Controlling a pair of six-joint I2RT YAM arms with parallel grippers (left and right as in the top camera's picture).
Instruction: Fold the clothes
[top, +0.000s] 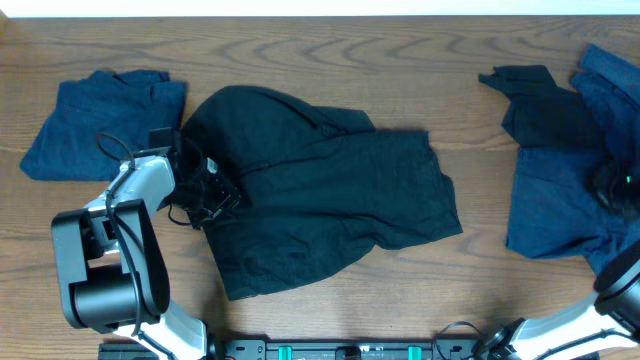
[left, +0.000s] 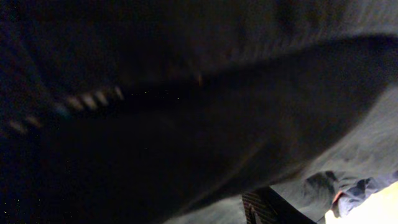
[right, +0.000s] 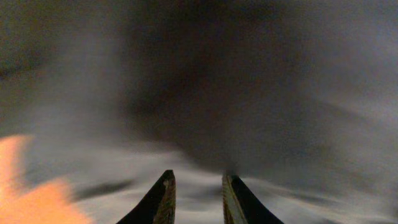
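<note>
- The black shorts (top: 330, 200) lie spread across the middle of the wooden bench (top: 330, 40), creased and uneven, with the upper left part bunched into a rounded hump.
- A folded dark-blue garment (top: 95, 125) sits at the far left of the bench, just beside the upper left edge of the shorts.
- A loose pile of blue garments (top: 560, 190) covers the right end of the bench, well apart from the shorts.
- The left gripper (top: 208, 190) is at the left edge of the black shorts, right against the cloth.
- The left wrist view is almost filled with dark fabric close to the lens, so I cannot tell whether this gripper is parted or clamped on the cloth.
- The right gripper (right: 198, 179) is over the blue pile at the right.
- In its blurred wrist view the two fingertips stand a little apart, with nothing between them and only grey-blue cloth beyond.
</note>
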